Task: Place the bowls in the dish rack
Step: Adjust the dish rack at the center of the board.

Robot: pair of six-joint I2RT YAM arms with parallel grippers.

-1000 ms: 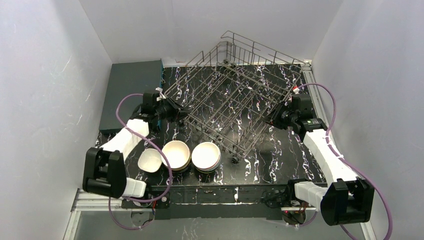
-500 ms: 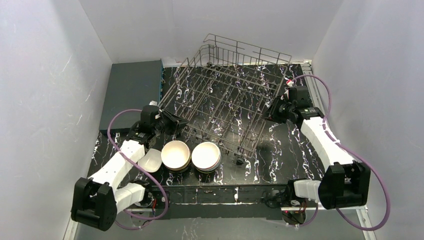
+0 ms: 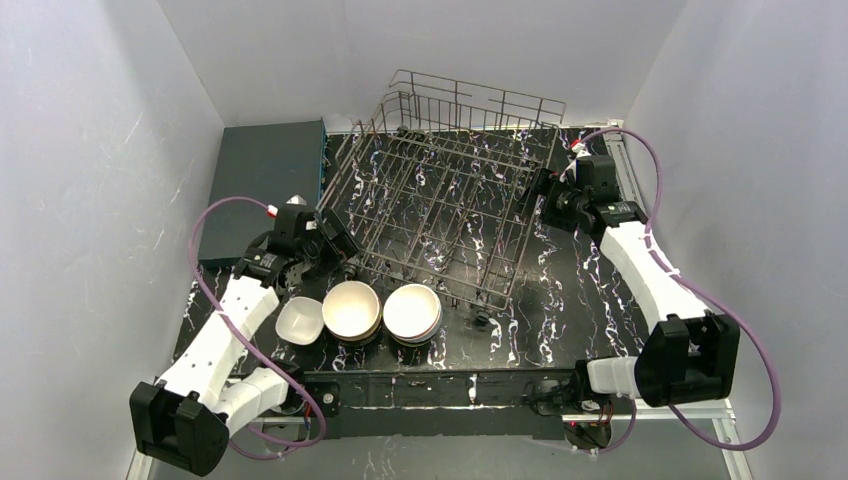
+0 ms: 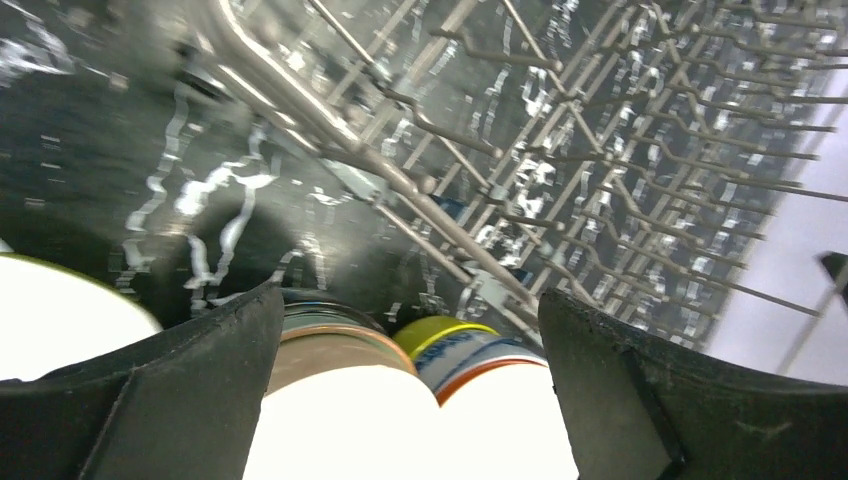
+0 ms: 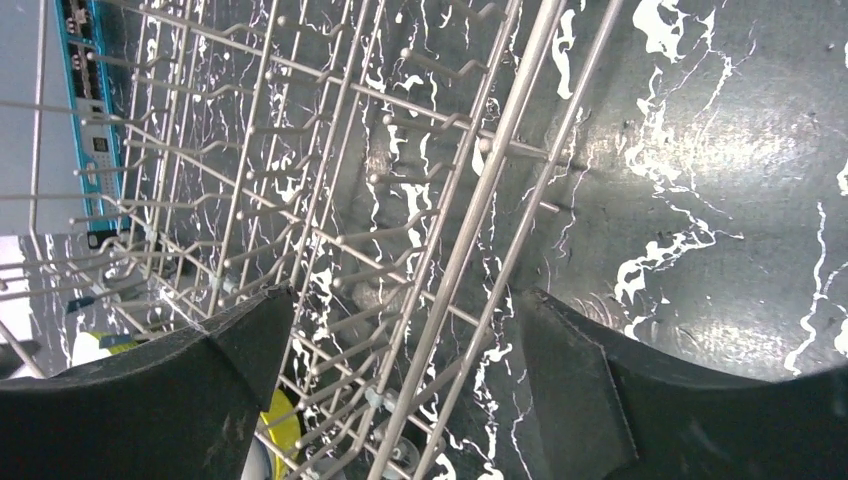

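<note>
Swung square since a second earlier, the dish rack (image 3: 440, 215) sat far-centre on the table in the top view. My left gripper (image 3: 335, 248) was at its near-left corner and my right gripper (image 3: 548, 198) at its far-right side. The bowls (image 3: 352, 310) stood near-left, outside it, so I judged loading not yet begun.

On the left wrist view the jaws were spread wide, grasping nothing. The patterned bowl (image 4: 465, 345) below carried marks too blurred to read.

On the right wrist view the jaws gaped, unclenched, with rim wires running between them. The slab (image 5: 85, 110) had tiny illegible print.
</note>
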